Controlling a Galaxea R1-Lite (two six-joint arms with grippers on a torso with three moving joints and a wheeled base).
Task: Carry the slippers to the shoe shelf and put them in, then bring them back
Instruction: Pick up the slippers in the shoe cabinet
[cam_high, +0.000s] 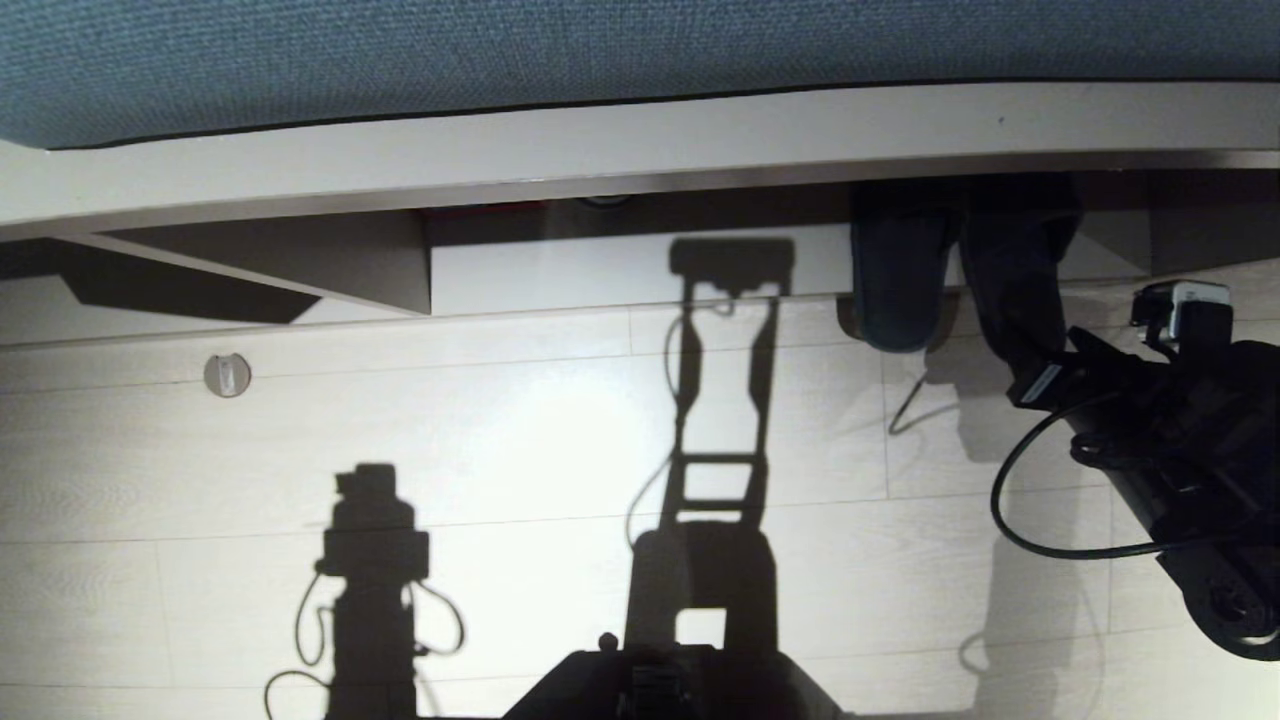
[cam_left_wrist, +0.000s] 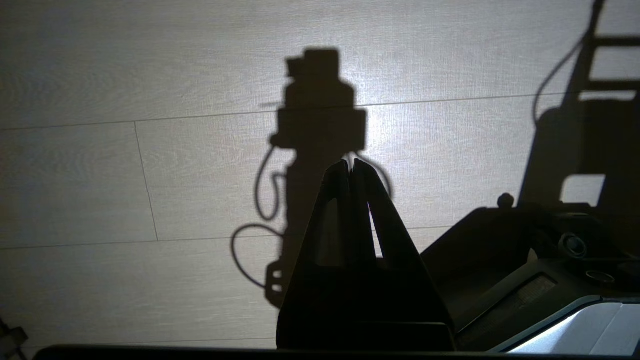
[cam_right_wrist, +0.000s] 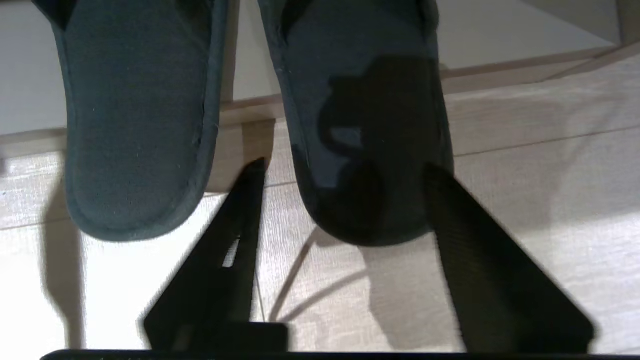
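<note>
A: How should the slippers (cam_right_wrist: 250, 115) handle?

B: They look like soft fabric, light and floppy, with a paler stitched rim, so they would likely sag if taken by one edge. A grip across the two inner edges near the heels, where the pair lie side by side, seems the soundest hold.

A: Where are they?

B: In the head view they lie toes-in at the mouth of the shoe shelf (cam_high: 640, 270), heels hanging out over the floor (cam_high: 500, 450), under the blue-cushioned counter (cam_high: 600, 140).

A: And the right gripper (cam_right_wrist: 345, 200)?

B: Its fingers are spread wide and hold nothing. One finger sits in the gap between the two heels, the other just outside the slipper on its side, so that heel lies between the jaws, apparently untouched.

A: The left gripper (cam_left_wrist: 352, 167)?

B: Parked over bare floor, fingertips pressed together, empty.
</note>
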